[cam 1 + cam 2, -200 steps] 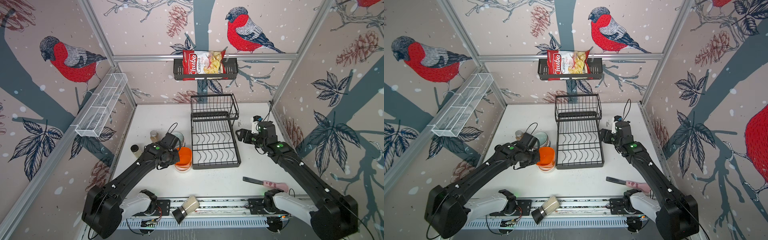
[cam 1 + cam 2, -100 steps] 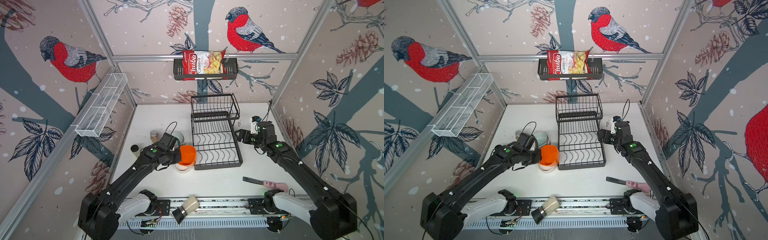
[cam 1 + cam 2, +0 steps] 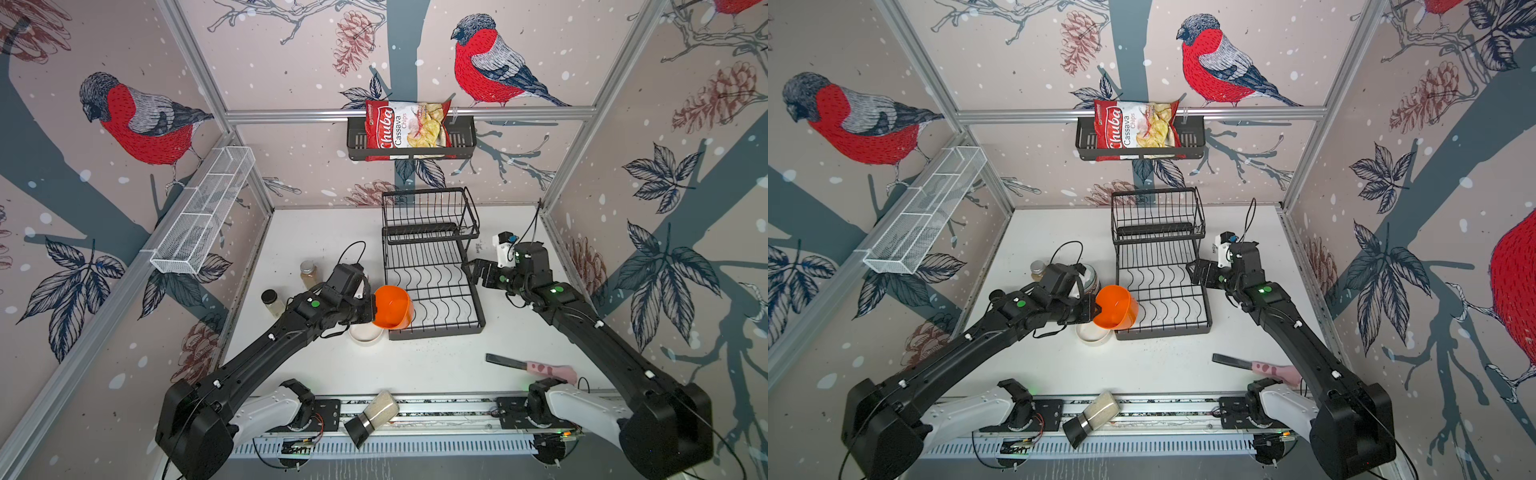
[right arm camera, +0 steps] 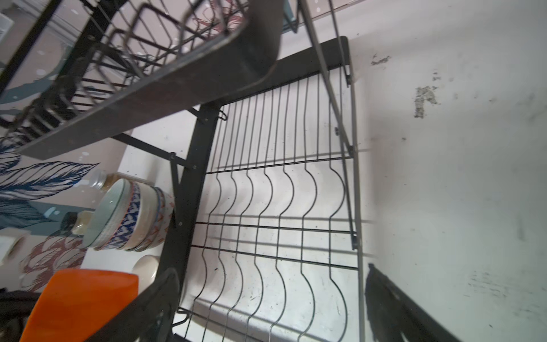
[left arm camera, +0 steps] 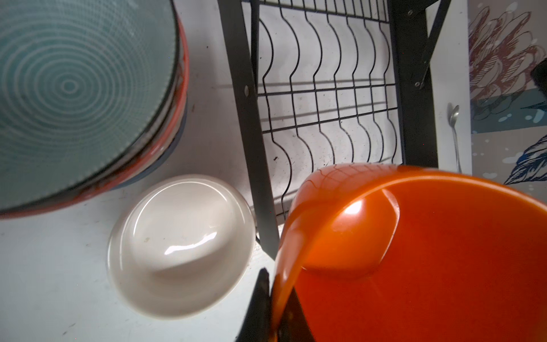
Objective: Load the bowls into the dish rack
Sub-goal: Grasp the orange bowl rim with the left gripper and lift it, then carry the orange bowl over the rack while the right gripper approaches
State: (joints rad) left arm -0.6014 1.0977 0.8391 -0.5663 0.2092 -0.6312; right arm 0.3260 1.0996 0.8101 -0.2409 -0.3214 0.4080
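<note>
The left gripper (image 3: 371,311) is clamped on the rim of the orange bowl (image 3: 394,306). The bowl is tilted on edge over the dish rack (image 3: 432,286) at its near left corner. Contact with the wires cannot be confirmed. A white bowl (image 3: 365,334) sits on the table just outside that corner. The stack of bowls (image 5: 74,88), teal one uppermost, stands beside the rack's left side. The right gripper (image 3: 472,272) hangs at the rack's right edge, jaws spread wide, holding nothing.
</note>
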